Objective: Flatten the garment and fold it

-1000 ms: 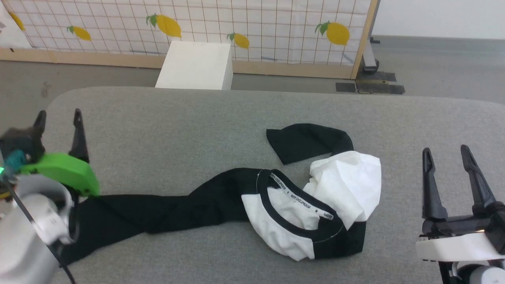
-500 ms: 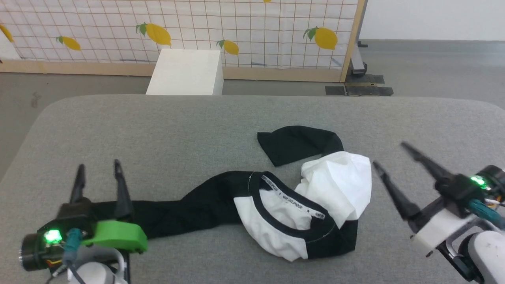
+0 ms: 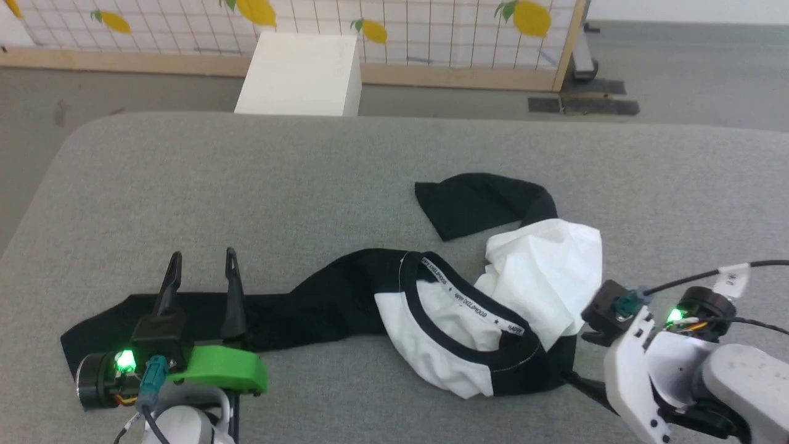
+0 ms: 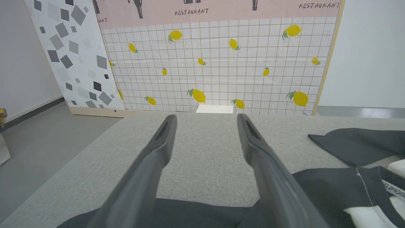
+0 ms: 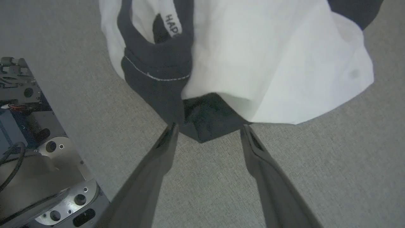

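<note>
Garment (image 3: pixel 548 271) soft matt cloth, pad (image 3: pixel 296 185) rough grey weave, left claw (image 3: pixel 203 254) matt blk plastic.

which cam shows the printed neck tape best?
Head view: the whole neck tape shows end to end, lettering visible. Right wrist view catches one end reading HAP; left wrist view shows a sliver at the frame edge.

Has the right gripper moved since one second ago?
Yes. The right gripper swung left, from well clear of the garment to its black near corner, jaws open.
</note>
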You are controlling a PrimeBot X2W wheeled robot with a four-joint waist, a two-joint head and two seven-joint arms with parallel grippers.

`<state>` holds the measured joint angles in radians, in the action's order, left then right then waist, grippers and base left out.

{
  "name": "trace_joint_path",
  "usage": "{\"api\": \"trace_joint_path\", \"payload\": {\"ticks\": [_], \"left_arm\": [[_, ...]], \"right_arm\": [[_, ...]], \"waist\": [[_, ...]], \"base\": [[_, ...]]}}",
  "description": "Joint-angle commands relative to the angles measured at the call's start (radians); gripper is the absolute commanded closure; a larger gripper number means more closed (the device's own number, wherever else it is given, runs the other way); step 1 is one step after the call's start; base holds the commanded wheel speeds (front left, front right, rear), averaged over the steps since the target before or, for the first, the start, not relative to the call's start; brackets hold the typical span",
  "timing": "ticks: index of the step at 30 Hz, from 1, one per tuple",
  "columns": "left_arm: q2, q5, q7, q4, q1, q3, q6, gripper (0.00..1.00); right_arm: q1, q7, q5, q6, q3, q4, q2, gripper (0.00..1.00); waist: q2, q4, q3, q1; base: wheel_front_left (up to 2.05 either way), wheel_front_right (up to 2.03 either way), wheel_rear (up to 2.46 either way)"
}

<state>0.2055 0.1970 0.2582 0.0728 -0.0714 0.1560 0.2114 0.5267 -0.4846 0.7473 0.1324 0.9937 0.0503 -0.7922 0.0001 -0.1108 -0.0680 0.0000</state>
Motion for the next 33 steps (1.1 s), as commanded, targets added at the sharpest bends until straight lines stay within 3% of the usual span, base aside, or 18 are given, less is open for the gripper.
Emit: {"api": "trace_joint_path", "payload": {"ticks": [1, 9, 13, 14, 15, 24, 33], "left_arm": [[-0.017, -0.021, 0.004, 0.002, -0.029, -0.01, -0.013, 0.0], [-0.079, -0.073, 0.004, 0.015, -0.065, -0.047, -0.061, 0.0], [-0.094, -0.086, 0.004, 0.027, -0.068, -0.073, -0.078, 0.0], [-0.096, -0.089, 0.004, 0.03, -0.066, -0.081, -0.081, 0.0], [-0.098, -0.092, 0.004, 0.033, -0.062, -0.092, -0.083, 0.0], [-0.111, -0.116, 0.004, 0.036, -0.04, -0.147, -0.113, 0.0], [-0.127, -0.132, 0.004, 0.025, 0.005, -0.172, -0.125, 0.0]], "right_arm": [[0.029, -0.004, 0.022, -0.002, 0.03, 0.026, 0.022, 0.0], [0.099, 0.01, 0.072, -0.002, 0.234, 0.244, 0.107, 0.0], [0.102, 0.069, 0.092, -0.002, 0.271, 0.299, 0.139, 0.0], [0.109, 0.093, 0.087, -0.002, 0.274, 0.303, 0.142, 0.73], [0.124, 0.133, 0.072, -0.002, 0.277, 0.311, 0.143, 1.0], [0.296, 0.451, -0.003, -0.002, 0.22, 0.334, 0.098, 1.0], [0.241, 0.562, -0.108, -0.002, 0.012, 0.259, -0.04, 1.0]], "waist": [[-0.0001, -0.025, -0.048, 0.0], [-0.0001, -0.05, -0.121, 0.0], [-0.0001, -0.045, -0.122, 0.0], [-0.0001, -0.039, -0.118, 0.0], [-0.0001, -0.03, -0.111, 0.0], [-0.0001, 0.036, -0.047, 0.0], [-0.0001, 0.074, -0.001, 0.0]], "base": [[0.0, 0.0, 0.0], [0.0, 0.0, 0.0], [0.0, 0.0, 0.0], [0.0, 0.0, 0.0], [0.0, 0.0, 0.0], [0.0, 0.0, 0.0], [0.0, 0.0, 0.0]]}}
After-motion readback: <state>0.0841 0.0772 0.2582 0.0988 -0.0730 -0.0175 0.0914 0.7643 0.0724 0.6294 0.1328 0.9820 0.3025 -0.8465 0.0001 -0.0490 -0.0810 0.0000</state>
